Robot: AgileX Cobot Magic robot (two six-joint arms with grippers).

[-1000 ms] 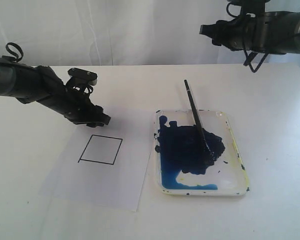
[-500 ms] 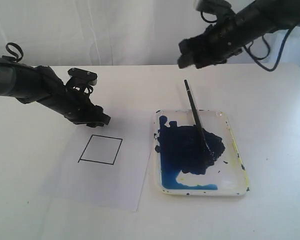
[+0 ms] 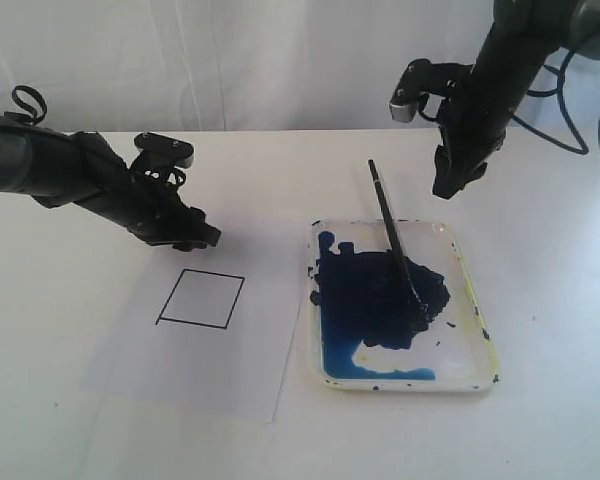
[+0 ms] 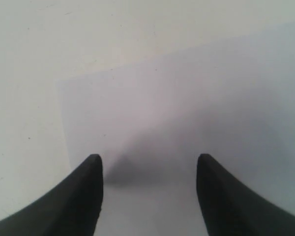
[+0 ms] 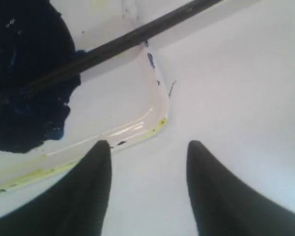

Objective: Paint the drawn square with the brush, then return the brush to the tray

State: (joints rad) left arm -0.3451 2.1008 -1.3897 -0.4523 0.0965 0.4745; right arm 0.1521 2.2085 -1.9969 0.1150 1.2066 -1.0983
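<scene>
The white desk is seen as a smooth, matt surface. The thin white paper sheet is likewise matt and uncreased. The white rounded-corner tray looks like glossy plastic, with highlights along its rim. Its dark blue paint blotch looks wet. The thin black brush has a smooth, faintly sheened handle. The tapered black fingers of the left gripper and of the right gripper are matt and plastic-looking.

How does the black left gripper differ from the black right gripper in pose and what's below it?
The left gripper sits low on a nearly level arm; the right gripper hangs higher, pointing down. The left is over the far edge of the white paper sheet; the right is near a corner of the paint-smeared white tray, by the thin black brush. Both are open and empty.
</scene>
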